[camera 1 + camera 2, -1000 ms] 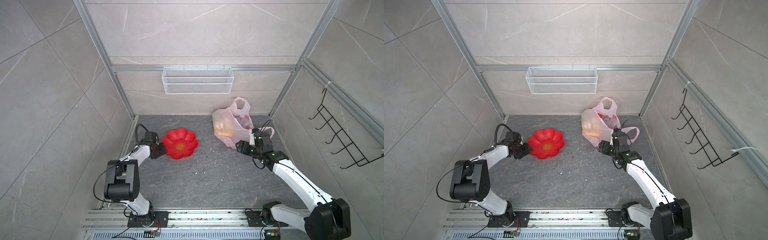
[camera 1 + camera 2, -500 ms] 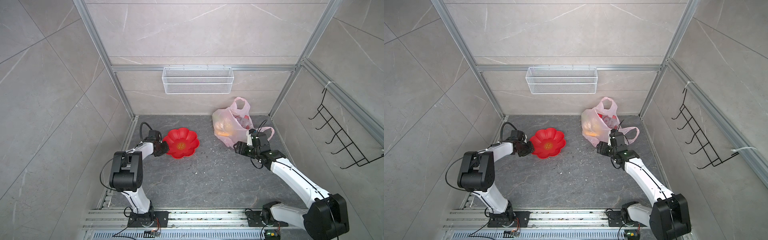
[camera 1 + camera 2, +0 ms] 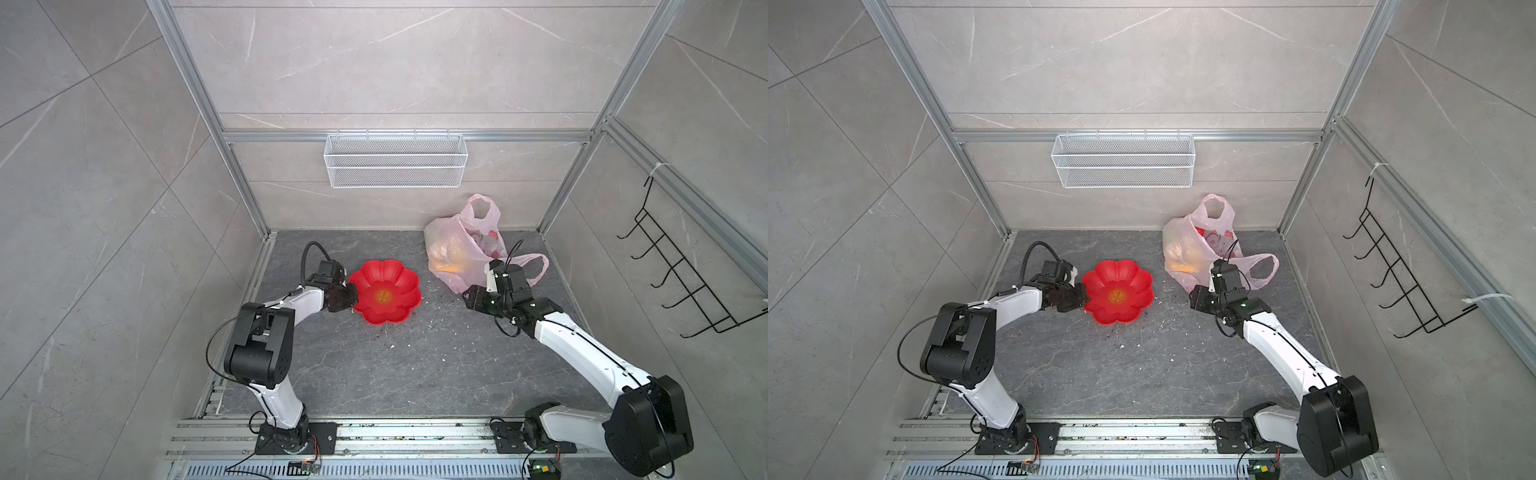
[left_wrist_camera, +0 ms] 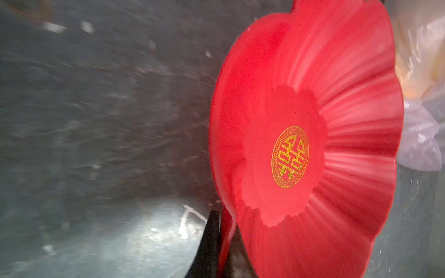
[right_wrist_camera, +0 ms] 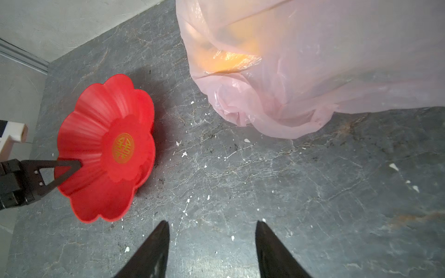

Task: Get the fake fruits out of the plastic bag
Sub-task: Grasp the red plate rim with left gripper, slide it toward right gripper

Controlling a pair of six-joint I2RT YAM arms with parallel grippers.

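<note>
Left end effector (image 3: 352, 297) is clamped on the near rim of the red dish (image 3: 384, 291), one finger inside the bowl and one outside, as the left wrist view shows. The dish is empty and lies on the dark surface (image 3: 415, 365), left of centre. I cannot tell whether its gripped edge is raised. Gripping the rim reads as a way to steady or reposition the dish, probably so that it can receive what comes out of the bag.

The right end effector (image 5: 212, 223) holds nothing. Its jaws stand moderately apart, low over the surface, with only bare stone between them. In both top views it sits just beside the lower end of the plastic bag (image 3: 461, 253), so it looks ready to take hold of the film.

The bag slumps in the far right corner against the back wall. One handle loop stands up and the other handle loop (image 3: 536, 270) trails toward the right arm. The fake fruits (image 5: 231, 55) are all inside it, showing as an orange-yellow glow through the pink film, with red shapes near the mouth. None is out yet, so the task is at its start. The thin film will crumple and slip, so a pinch on it may drag the whole bag instead of opening it.
</note>
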